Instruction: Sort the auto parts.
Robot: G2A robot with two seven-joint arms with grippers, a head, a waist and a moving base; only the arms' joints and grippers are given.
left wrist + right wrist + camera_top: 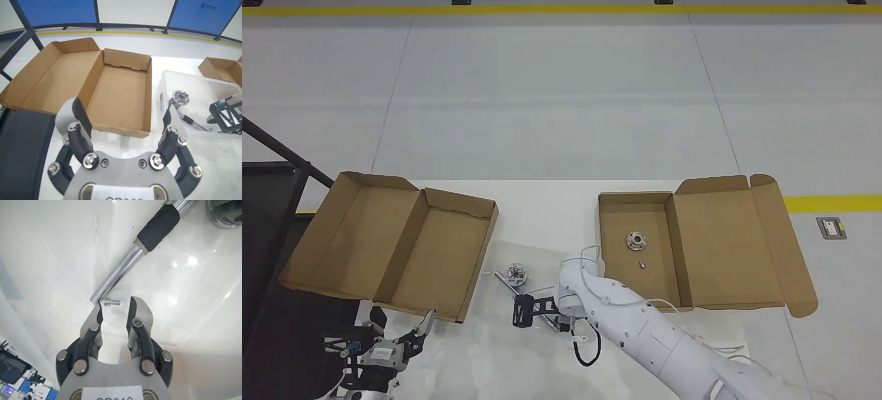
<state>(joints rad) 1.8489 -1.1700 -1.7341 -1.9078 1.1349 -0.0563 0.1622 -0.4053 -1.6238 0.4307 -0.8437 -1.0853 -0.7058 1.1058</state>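
A clear plastic bin [164, 75] stands between two cardboard boxes. It holds a round metal hub [180, 97], a chrome rod [132, 256] with a black sleeve, and a small silver bolt [110, 302]. My right gripper [115, 304] is down inside the bin, open, with the bolt lying between its fingertips beside the rod's end. It does not grip the bolt. My left gripper [122, 104] hangs open and empty near the table's front left corner, in front of the empty left box [117, 98]. The right box [642, 250] holds a round metal part [635, 240] and a small bolt [640, 264].
Both boxes have their lids folded open outward, the left lid [347, 235] and the right lid [737, 240]. A black rack [272, 200] stands at the far left, off the table's edge. White table surface lies bare in front of the bin.
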